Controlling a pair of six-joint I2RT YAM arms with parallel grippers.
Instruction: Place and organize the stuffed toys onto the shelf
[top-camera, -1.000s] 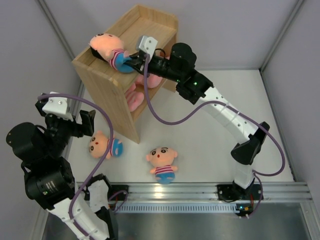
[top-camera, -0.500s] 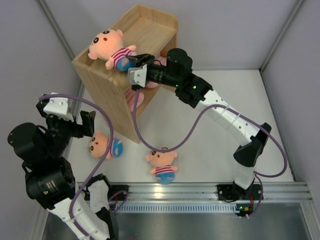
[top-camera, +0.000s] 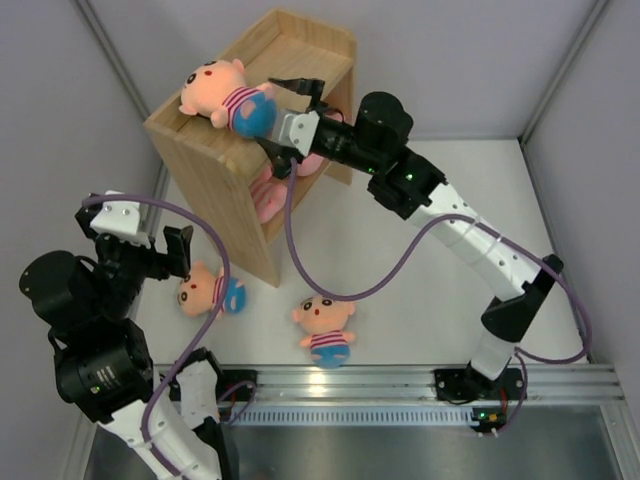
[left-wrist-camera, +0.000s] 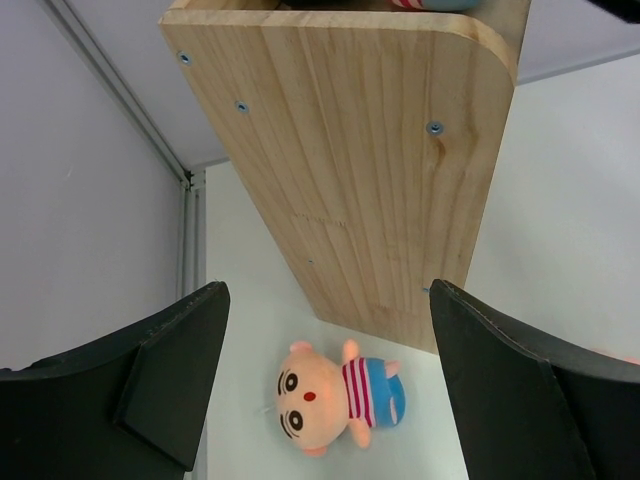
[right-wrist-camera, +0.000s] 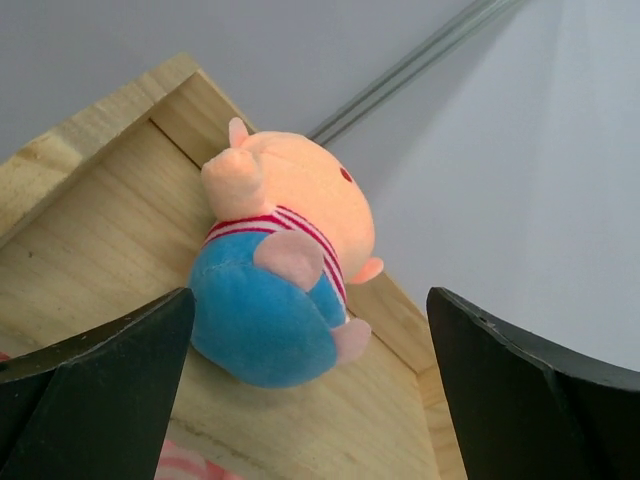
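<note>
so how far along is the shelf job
Done: one peach toy lies on the shelf top, pink toys inside below it. In hand: nothing; both arms' jaws are open, the right ones by the top toy. To do: two peach toys on the table.

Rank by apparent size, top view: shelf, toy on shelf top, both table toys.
1. shelf
2. toy on shelf top, nearer the camera, so unsure
3. toy by shelf foot and toy near rail: alike
</note>
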